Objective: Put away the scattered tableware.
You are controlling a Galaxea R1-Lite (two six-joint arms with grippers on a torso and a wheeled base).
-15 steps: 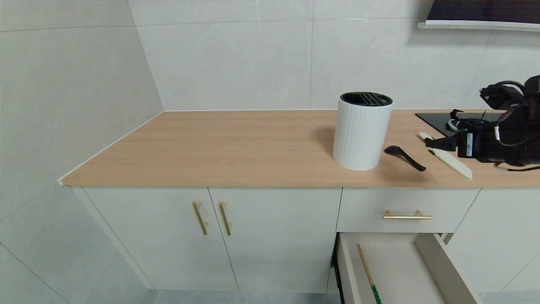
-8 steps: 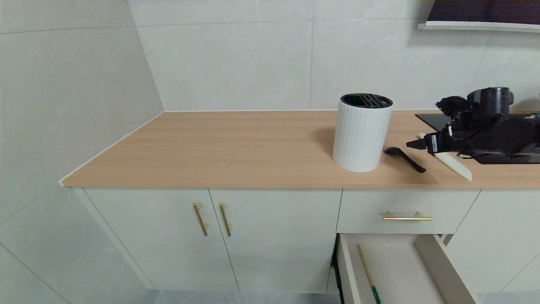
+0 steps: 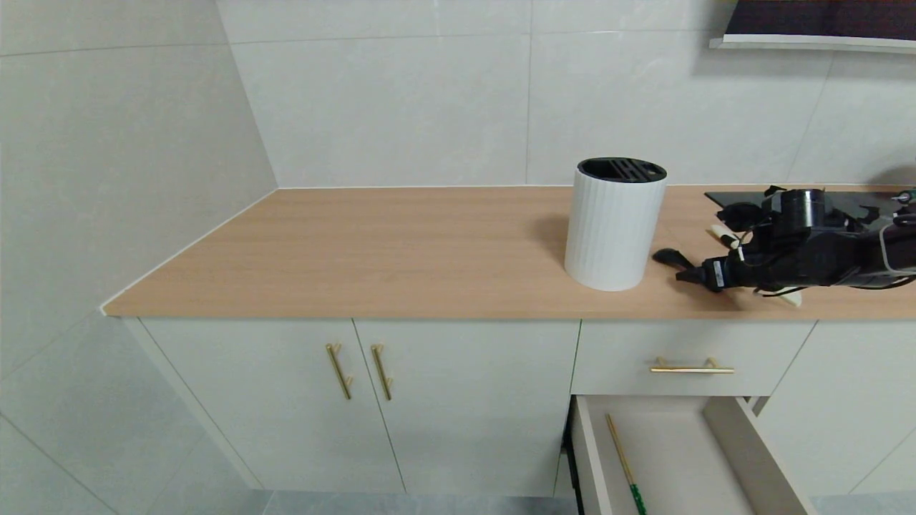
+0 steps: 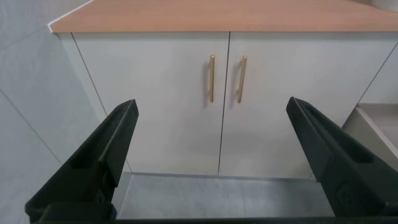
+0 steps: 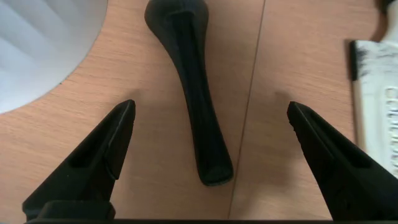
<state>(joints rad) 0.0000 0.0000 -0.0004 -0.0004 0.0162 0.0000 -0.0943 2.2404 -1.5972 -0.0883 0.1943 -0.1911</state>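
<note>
A black spoon (image 3: 668, 255) lies on the wooden counter (image 3: 401, 250) just right of a white ribbed utensil holder (image 3: 614, 225). My right gripper (image 3: 698, 274) hovers low over the spoon's handle. In the right wrist view the spoon (image 5: 193, 93) runs between the open fingers (image 5: 93, 168), with the right gripper (image 5: 210, 112) straddling it and not gripping. A white knife (image 5: 379, 99) lies beside it; its tip (image 3: 791, 299) shows past the arm. My left gripper (image 4: 211, 106) hangs open, above counter height, facing the cabinet doors.
Below the counter a drawer (image 3: 744, 458) stands open with a pair of chopsticks (image 3: 622, 458) inside. A black cooktop (image 3: 737, 200) sits at the back right. Cabinet doors with gold handles (image 4: 227, 78) face the left gripper. The counter's left half is bare wood.
My right arm has come down and moved left, from above the knife to low over the spoon's handle, now covering most of the knife. The spoon, knife and holder have not moved.
</note>
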